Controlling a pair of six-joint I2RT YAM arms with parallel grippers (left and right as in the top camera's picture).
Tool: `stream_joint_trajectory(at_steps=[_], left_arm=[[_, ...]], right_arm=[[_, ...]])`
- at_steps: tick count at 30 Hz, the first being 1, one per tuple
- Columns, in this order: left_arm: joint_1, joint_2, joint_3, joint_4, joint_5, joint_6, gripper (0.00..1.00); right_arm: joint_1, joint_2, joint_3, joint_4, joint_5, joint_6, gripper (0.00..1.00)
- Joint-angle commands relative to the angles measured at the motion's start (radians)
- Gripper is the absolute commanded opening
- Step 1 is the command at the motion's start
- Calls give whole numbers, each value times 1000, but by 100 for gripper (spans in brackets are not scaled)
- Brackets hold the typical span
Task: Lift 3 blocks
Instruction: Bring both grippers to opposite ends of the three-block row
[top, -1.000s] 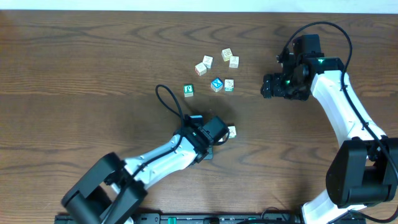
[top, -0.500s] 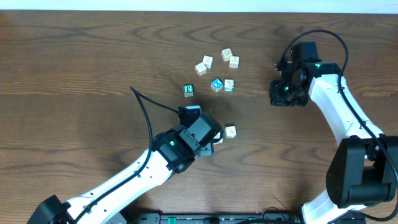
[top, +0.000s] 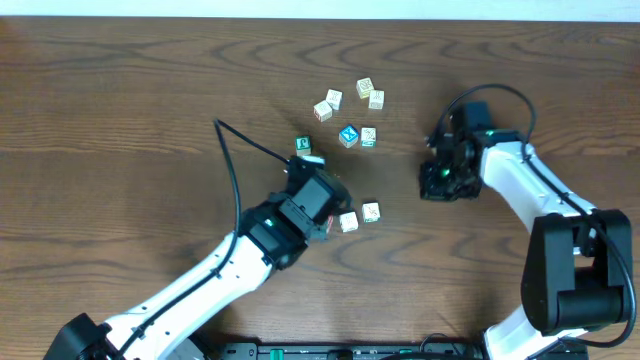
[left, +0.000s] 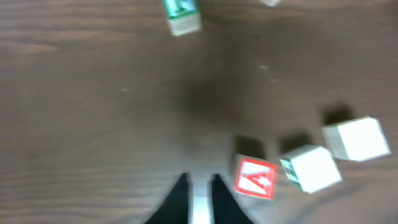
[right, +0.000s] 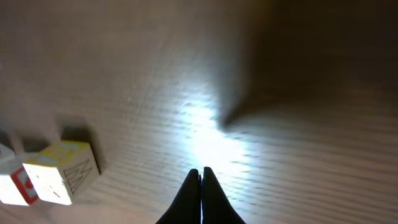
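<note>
In the left wrist view three blocks lie on the table to the right of my left gripper (left: 199, 186): a red-faced block (left: 255, 177) with a white letter just beside the right finger, a pale block with green marks (left: 310, 168), and a cream block (left: 357, 138). The fingers are shut to a thin slit with no block between them. From overhead, the left gripper (top: 326, 200) sits just left of two pale blocks (top: 348, 222) (top: 371, 211). My right gripper (top: 438, 182) (right: 200, 174) is shut over bare wood. A lettered cream block (right: 62, 171) sits at its left.
A green-faced cube (top: 303, 145) (left: 181, 15) lies ahead of the left gripper. Further back stand a blue-faced cube (top: 348, 135) and several pale cubes, among them one at the cluster's far end (top: 365, 87). A black cable (top: 235, 150) loops over the wooden table (top: 120, 120).
The left gripper swung up toward the green cube and closed; a second pale block now shows beside it. The right gripper moved down and left and closed.
</note>
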Motion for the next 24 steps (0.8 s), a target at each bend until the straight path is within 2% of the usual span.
stream_joint_trajectory(at_steps=[1,4,10,14,24], left_arm=[[65,35,3,-3,-38,-9,8],[130,69,3,2,-1,-35,8],[228,149,-14,47,194,-35,8],[238,190,-40,97,267,-34,8],[237,206,-91,118,414,-35,7]], right_arm=[[24,-1,-25,14,-33,5,1],[42,-1,-34,21,-32,5,1],[77,-1,-35,40,-37,2,1],[113,-1,-39,64,-93,-67,1],[214,-1,-68,127,-100,-71,1]])
